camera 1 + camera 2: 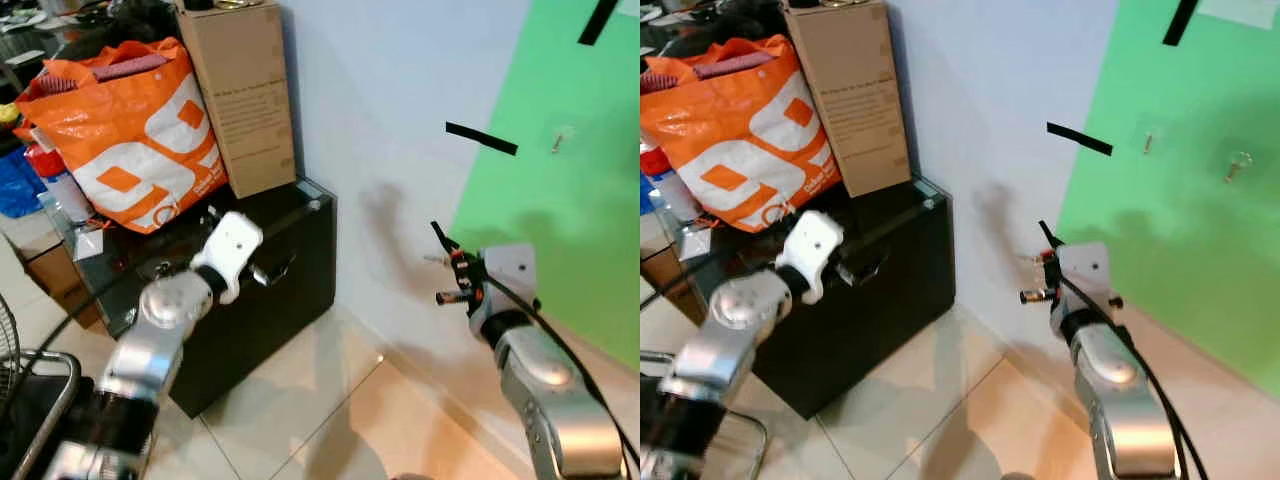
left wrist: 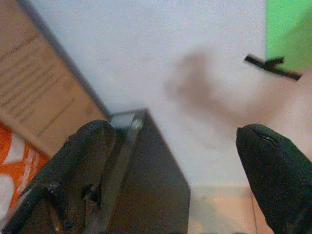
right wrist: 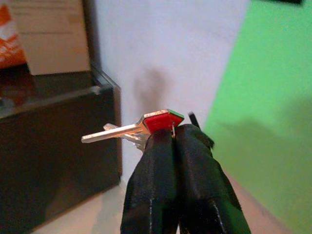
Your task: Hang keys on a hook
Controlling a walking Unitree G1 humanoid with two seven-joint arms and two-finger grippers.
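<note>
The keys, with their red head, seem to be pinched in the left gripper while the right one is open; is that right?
Not quite: the right gripper is the one shut on the keys, and the left gripper is the open one. The wrist views show this.

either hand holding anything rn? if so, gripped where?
The right hand is shut on the keys, pinching them at the red head end, blades sticking out sideways. The left hand is open and holds nothing.
</note>
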